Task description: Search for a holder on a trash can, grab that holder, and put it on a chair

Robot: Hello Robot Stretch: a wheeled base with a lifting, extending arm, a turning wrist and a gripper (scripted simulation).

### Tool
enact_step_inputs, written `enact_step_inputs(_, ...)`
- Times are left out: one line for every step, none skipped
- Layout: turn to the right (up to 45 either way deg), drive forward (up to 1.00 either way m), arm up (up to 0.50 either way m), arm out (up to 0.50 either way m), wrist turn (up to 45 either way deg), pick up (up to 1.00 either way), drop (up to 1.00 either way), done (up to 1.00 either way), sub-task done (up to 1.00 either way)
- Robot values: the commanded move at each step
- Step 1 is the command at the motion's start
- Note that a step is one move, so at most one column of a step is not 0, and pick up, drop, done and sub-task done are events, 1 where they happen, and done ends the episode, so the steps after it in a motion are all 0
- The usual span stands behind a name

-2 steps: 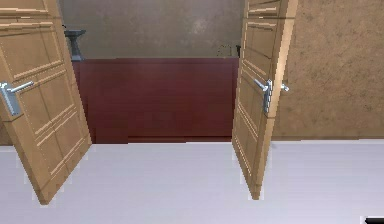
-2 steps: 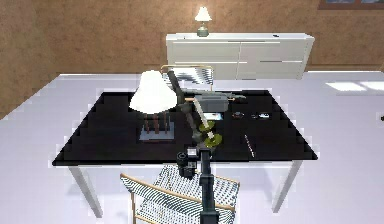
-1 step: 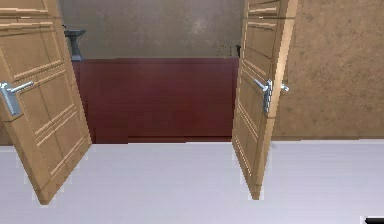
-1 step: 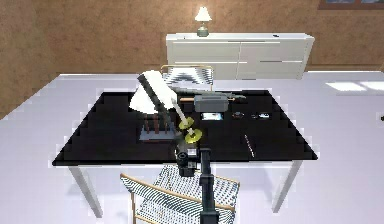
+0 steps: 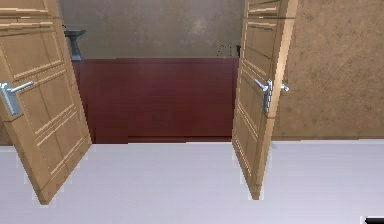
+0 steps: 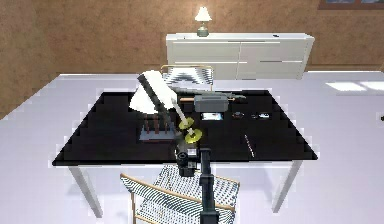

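Note:
In the arm side view my arm (image 6: pixel 207 190) rises from the bottom edge to the near side of a black table (image 6: pixel 100 140). My gripper (image 6: pixel 185 150) is at the table's near middle, with a small yellowish thing (image 6: pixel 192 133) on or just above the tabletop at its far end. I cannot tell whether the gripper holds anything. A white lattice chair (image 6: pixel 160 198) stands at the table's near side, left of the arm. A second chair (image 6: pixel 190 76) stands at the far side.
The table carries a white tilted desk lamp (image 6: pixel 150 95), a dark rack (image 6: pixel 155 128) and small flat items (image 6: pixel 240 115). A white sideboard (image 6: pixel 240 55) with a lamp (image 6: pixel 203 18) lines the far wall. In the forward view, two wooden doors (image 5: pixel 40 100) (image 5: pixel 262 90) flank a doorway onto dark red floor (image 5: pixel 160 95).

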Motion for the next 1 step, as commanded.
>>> enact_step_inputs(0.0, 0.0, 0.0, 0.0, 0.0, 0.0, 1.0, 0.0, 0.0)
